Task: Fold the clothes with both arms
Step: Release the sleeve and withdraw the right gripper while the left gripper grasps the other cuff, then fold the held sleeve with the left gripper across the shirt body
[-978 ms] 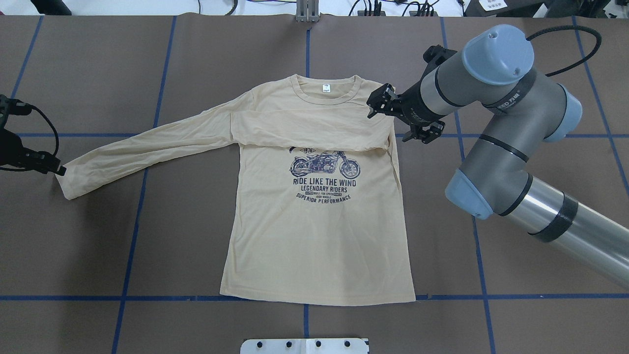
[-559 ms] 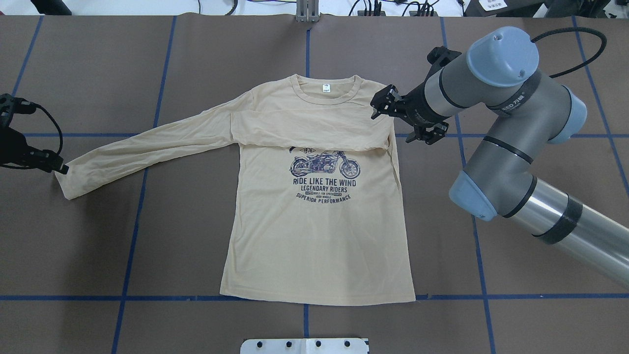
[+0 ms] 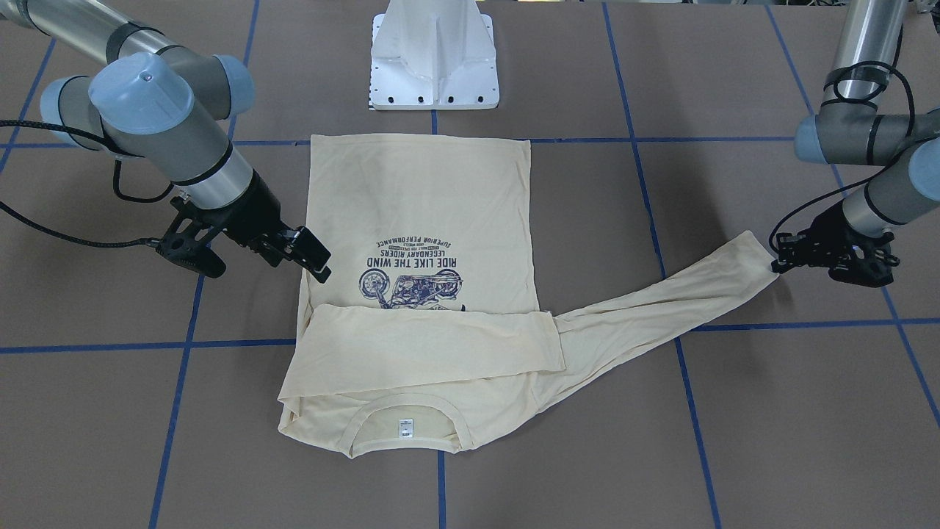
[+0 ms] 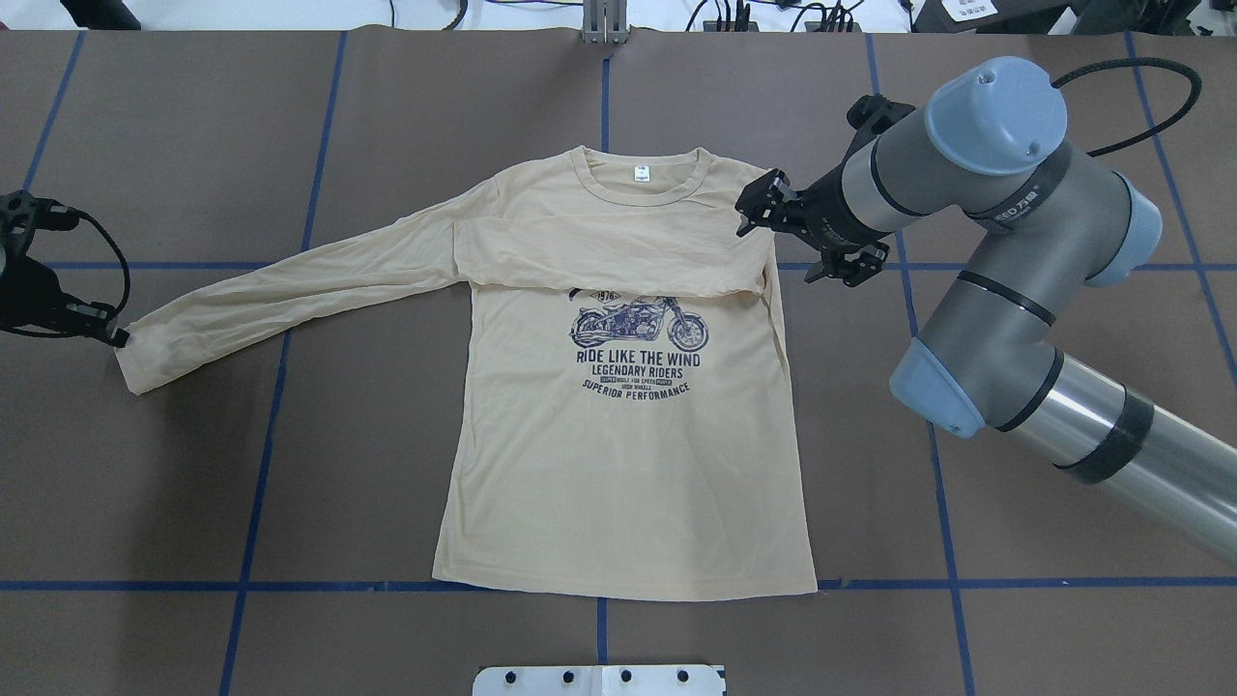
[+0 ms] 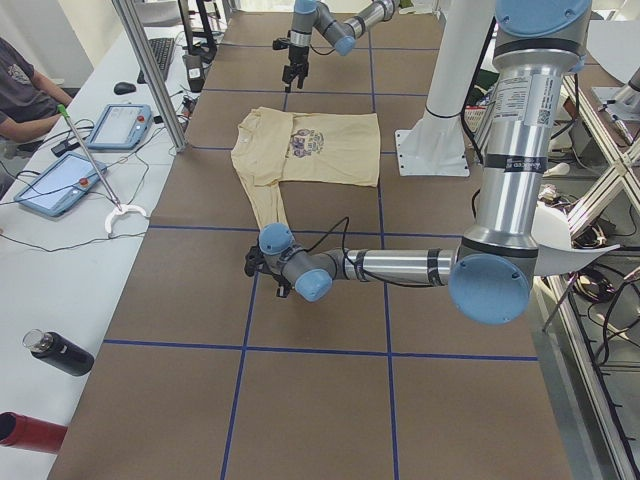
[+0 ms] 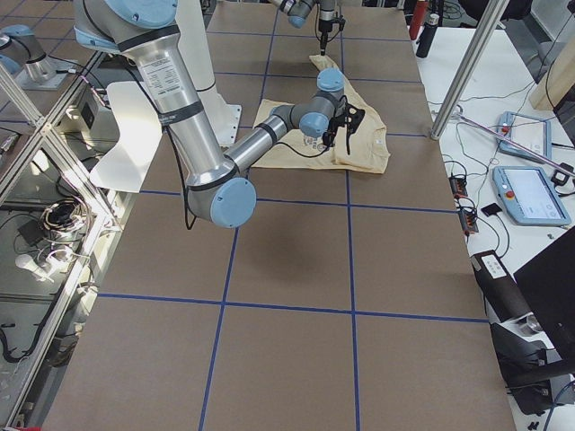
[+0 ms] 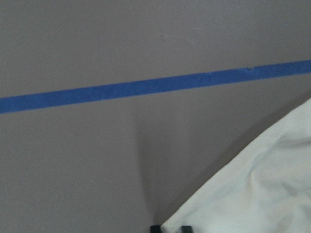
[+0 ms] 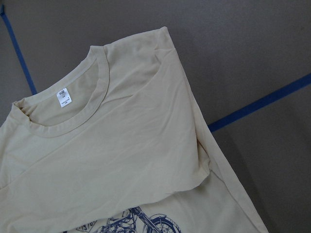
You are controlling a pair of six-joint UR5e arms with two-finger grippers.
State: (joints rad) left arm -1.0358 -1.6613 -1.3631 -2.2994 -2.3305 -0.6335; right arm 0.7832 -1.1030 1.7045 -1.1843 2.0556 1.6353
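Observation:
The cream long-sleeved T-shirt (image 4: 618, 454) lies flat, print up, collar label (image 4: 641, 173) at the far side. One sleeve (image 4: 599, 256) is folded across the chest. The other sleeve (image 4: 290, 290) stretches out to the left. My left gripper (image 4: 116, 335) is shut on that sleeve's cuff (image 3: 749, 253); the left wrist view shows the cloth (image 7: 252, 189) right at the fingertips. My right gripper (image 4: 756, 205) hovers open just off the shirt's shoulder (image 8: 160, 58), holding nothing.
The robot's white pedestal base (image 3: 433, 66) stands at the table's near edge, close to the shirt's hem. Blue tape lines (image 4: 261, 435) grid the brown table. A side table with tablets (image 5: 120, 125), a bottle (image 5: 60, 355) and a seated person shows in the exterior left view.
The right gripper has drawn back a little to the right, away from the shirt's shoulder. The left gripper has come down slightly and closed on the cuff.

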